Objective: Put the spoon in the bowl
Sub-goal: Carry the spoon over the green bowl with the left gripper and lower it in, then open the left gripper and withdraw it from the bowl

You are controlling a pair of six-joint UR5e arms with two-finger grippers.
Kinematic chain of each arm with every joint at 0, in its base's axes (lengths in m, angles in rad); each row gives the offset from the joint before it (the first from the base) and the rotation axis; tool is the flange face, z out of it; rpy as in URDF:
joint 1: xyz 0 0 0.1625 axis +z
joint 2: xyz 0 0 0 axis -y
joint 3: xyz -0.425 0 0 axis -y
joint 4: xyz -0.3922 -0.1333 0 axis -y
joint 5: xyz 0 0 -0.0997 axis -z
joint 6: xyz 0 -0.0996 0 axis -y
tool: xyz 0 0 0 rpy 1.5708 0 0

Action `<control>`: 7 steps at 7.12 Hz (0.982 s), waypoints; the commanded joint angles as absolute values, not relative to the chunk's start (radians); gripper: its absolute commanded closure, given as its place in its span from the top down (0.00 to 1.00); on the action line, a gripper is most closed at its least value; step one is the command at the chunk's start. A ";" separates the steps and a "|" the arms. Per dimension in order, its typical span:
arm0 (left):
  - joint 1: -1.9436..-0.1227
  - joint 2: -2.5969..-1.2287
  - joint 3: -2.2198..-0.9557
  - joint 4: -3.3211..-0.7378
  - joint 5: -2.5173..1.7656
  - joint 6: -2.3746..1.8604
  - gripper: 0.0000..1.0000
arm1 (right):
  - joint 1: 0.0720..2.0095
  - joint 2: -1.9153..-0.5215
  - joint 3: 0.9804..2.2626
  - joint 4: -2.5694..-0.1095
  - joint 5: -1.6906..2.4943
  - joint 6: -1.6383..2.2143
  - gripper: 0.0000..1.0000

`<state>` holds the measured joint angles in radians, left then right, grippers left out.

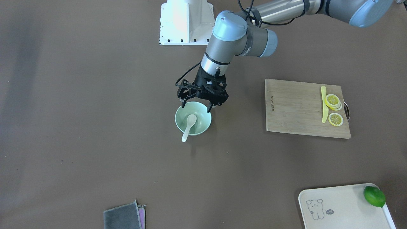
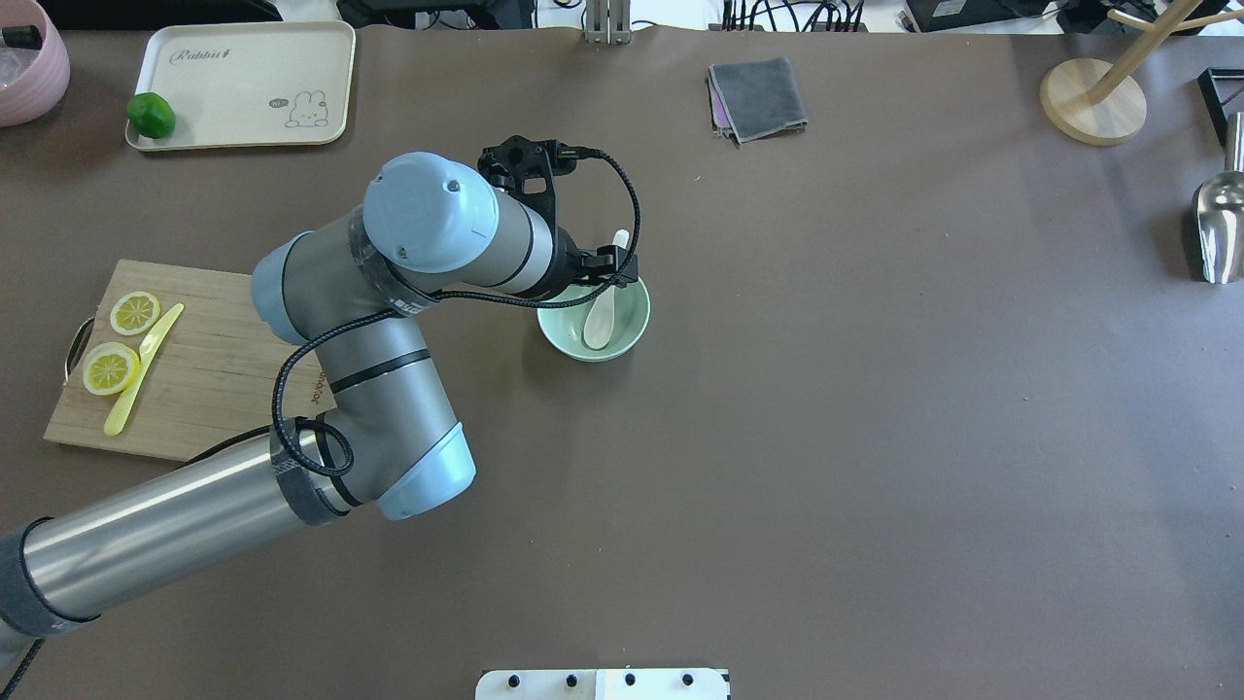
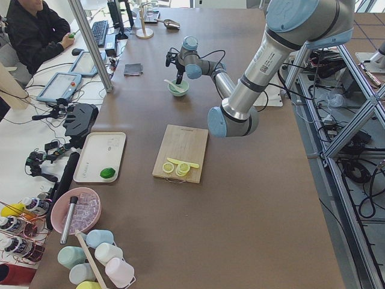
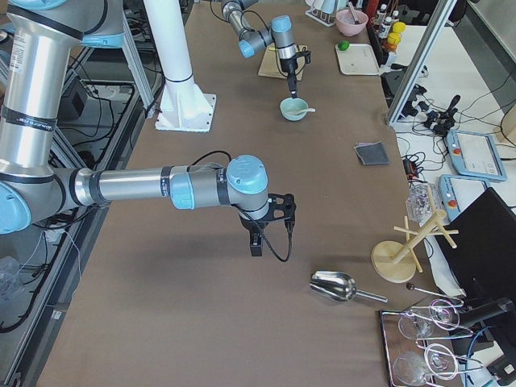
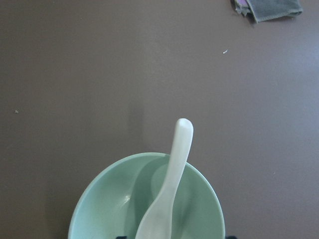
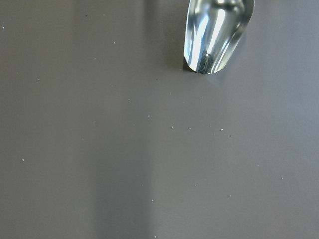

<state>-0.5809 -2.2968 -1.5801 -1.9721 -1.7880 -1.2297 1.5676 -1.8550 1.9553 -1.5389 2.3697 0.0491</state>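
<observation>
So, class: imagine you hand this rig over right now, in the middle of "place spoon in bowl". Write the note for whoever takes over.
Left gripper: open, holding nothing, hovering just over the bowl.
Right gripper: far from the bowl, over bare table; open or shut cannot be told.
Spoon: scoop down inside the mint-green bowl, handle leaning on the rim and sticking out away from the robot.
Done: spoon placed and let go.
Left: probably only lifting the left arm clear.
</observation>
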 commanded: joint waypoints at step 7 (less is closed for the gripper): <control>-1.105 -1.671 -1.960 -1.773 -1.986 -0.104 0.98 | 1.815 -1.873 1.885 -1.815 2.229 -0.428 1.00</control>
<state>-0.9609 -1.7673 -1.9547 -1.7718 -1.9429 -0.3832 1.8088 -1.8707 1.9054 -1.8187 2.2098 -0.4261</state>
